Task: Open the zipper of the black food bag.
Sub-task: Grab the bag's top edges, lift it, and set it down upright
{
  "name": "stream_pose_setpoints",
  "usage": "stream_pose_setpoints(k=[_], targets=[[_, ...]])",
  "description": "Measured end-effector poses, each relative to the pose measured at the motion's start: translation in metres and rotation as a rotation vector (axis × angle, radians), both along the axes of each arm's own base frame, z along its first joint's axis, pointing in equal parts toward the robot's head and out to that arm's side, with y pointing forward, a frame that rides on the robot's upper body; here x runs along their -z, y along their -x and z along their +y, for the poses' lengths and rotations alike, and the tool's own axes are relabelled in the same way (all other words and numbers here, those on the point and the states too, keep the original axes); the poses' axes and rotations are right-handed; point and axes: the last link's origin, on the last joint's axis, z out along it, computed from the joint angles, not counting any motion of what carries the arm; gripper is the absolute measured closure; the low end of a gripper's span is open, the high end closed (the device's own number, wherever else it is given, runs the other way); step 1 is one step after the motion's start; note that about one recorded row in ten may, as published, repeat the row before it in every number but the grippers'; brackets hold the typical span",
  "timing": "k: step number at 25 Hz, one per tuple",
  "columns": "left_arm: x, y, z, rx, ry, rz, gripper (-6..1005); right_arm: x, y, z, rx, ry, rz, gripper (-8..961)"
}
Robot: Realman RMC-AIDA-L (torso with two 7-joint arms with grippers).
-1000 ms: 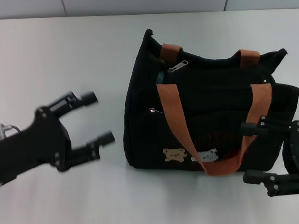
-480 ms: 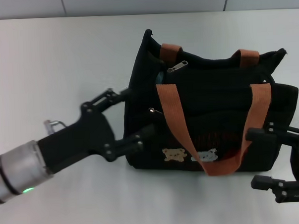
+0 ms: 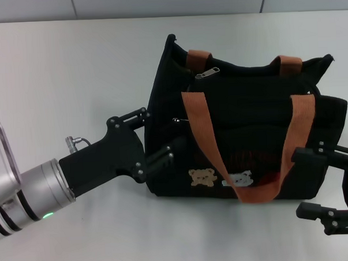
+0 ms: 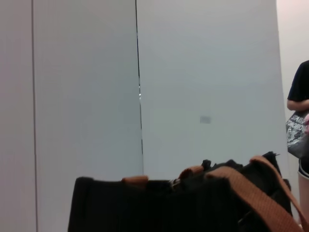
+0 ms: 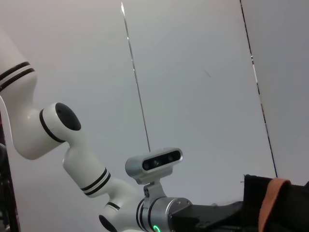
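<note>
The black food bag (image 3: pixel 249 121) stands upright in the middle of the table, with two orange-brown straps and bear patches on its front. Its zipper runs along the top, and the silver pull tab (image 3: pixel 207 73) lies near the bag's left end. My left gripper (image 3: pixel 161 133) is open at the bag's lower left corner, one finger beside the end wall and one in front of the front face. My right gripper (image 3: pixel 308 182) is open, low beside the bag's front right corner, holding nothing. The left wrist view shows the bag's top edge (image 4: pixel 159 193) and a strap (image 4: pixel 260 188).
A tiny round pull (image 3: pixel 176 120) of the front-pocket zipper sits on the bag's front left. The white table (image 3: pixel 73 65) extends around the bag. A person (image 4: pixel 299 121) stands at the far side in the left wrist view. The left arm (image 5: pixel 159 208) shows in the right wrist view.
My left gripper has moved right across the table until its fingers reach the bag's left corner. My right gripper has drifted slightly down and right. The bag's left top shifted a little.
</note>
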Motion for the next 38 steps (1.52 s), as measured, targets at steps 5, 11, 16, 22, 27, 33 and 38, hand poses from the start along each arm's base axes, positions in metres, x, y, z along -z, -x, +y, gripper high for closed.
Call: stream_pose_setpoints(k=[5, 11, 16, 22, 27, 33, 38], targets=[[-0.002, 0.0, -0.002, 0.012, -0.02, -0.005, 532, 0.0, 0.0, 0.001, -0.002, -0.001, -0.001, 114], [-0.001, 0.0, -0.002, 0.021, -0.03, 0.0, 692, 0.0, 0.0, 0.001, 0.001, -0.003, -0.005, 114], [-0.002, -0.001, -0.003, 0.066, -0.073, 0.027, 784, 0.0, -0.001, 0.001, 0.004, -0.004, -0.005, 114], [-0.008, -0.002, -0.001, 0.348, -0.406, 0.208, 827, -0.001, 0.001, 0.002, 0.004, -0.028, 0.018, 113], [-0.049, -0.017, 0.023, 0.521, -0.573, 0.212, 841, -0.009, 0.005, 0.006, 0.022, -0.123, 0.091, 113], [-0.09, -0.04, 0.046, 0.666, -0.654, 0.193, 842, -0.022, 0.012, 0.017, 0.104, -0.325, 0.297, 114], [-0.089, -0.051, 0.05, 0.753, -0.671, 0.204, 848, 0.009, 0.018, 0.044, 0.205, -0.288, 0.244, 113]])
